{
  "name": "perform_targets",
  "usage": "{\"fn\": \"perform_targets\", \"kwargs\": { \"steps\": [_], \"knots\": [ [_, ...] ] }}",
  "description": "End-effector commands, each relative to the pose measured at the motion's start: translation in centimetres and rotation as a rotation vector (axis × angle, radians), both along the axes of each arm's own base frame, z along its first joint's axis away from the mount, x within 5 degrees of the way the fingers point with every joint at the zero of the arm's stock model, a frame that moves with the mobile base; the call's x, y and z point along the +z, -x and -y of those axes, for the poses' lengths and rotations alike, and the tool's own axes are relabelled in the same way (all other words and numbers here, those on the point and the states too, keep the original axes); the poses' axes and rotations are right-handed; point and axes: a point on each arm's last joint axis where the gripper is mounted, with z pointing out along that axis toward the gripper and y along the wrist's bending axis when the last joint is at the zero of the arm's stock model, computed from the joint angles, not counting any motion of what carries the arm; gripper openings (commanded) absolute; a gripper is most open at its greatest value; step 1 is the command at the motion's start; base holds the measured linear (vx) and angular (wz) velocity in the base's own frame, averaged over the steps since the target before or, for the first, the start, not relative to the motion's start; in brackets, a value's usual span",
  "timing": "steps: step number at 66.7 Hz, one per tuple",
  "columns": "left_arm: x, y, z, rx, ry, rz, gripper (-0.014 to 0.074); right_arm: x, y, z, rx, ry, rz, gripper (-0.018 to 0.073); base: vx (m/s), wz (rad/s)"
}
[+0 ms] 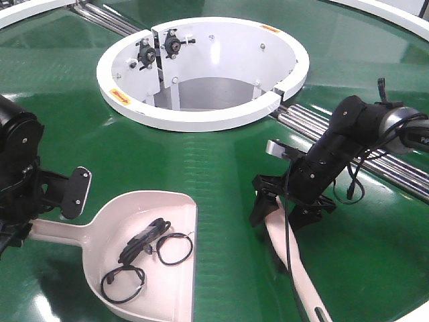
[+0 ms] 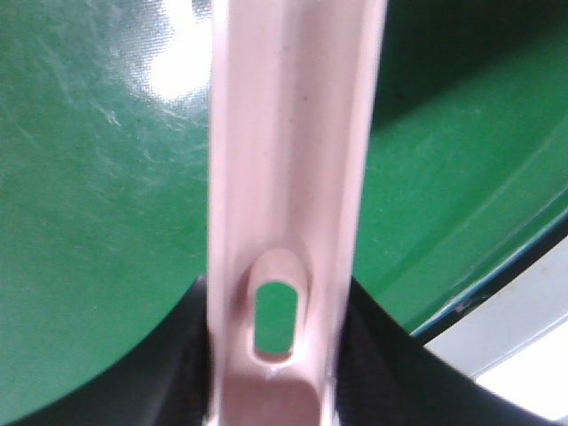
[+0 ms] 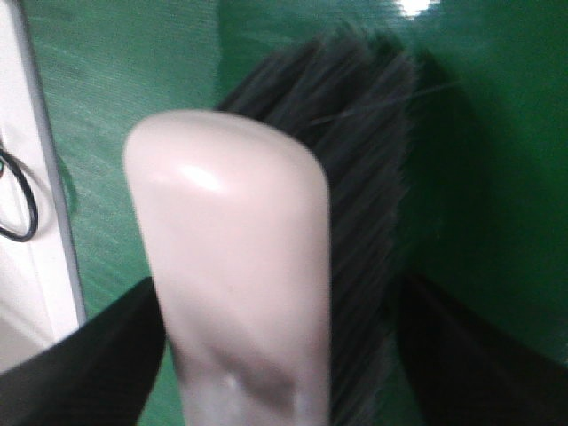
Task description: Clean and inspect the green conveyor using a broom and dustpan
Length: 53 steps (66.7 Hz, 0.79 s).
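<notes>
Green conveyor (image 1: pixel 221 174) surface | left tool (image 2: pixel 277 355) clamps dustpan (image 1: pixel 124 218) handle, near-left of white ring (image 1: pixel 201 121) | right tool (image 1: pixel 287 208) pinches broom (image 1: pixel 298 272), near-right of ring | we judge dustpan's mouth faces broom: leftward sweep.

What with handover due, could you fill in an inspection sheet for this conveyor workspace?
Surface: green conveyor glossy; no loose debris seen on it.
Job's things: dustpan resting on the belt; broom apart from it, on the right arm's side.
Clutter: black cord loops lying inside the dustpan.
Grippers: left gripper closed on the dustpan handle; right gripper closed on the broom.
Cables: black arm cable hangs loose by the right wrist.
Surroundings: white ring housing and silver rollers behind.
</notes>
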Motion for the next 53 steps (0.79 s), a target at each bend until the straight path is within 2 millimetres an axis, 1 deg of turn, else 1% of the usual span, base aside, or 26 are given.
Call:
{"fn": "perform_targets", "kwargs": {
  "steps": [1,20,27,39,53],
  "knots": [
    [1.7,0.2,0.2,0.01,0.013,0.047,-0.0022,2.7,0.3,0.2,0.029,-0.036,0.018,0.0599,0.0,0.0],
    [1.7,0.2,0.2,0.01,0.013,0.047,-0.0022,2.7,0.4,0.1,0.028,-0.038,0.018,0.0591,0.0,0.0],
    [1.7,0.2,0.2,0.01,0.013,0.047,-0.0022,3.2,0.4,0.1,0.03,-0.043,0.041,0.0591,0.0,0.0],
    [1.7,0.2,0.2,0.01,0.013,0.047,-0.0022,5.1,-0.1,0.2,0.033,-0.032,0.12,0.0591,0.0,0.0],
    [1.7,0.1,0.2,0.01,0.014,0.048,-0.0024,8.4,-0.3,0.4,0.015,-0.02,0.258,0.0591,0.0,0.0]
  ]
}}
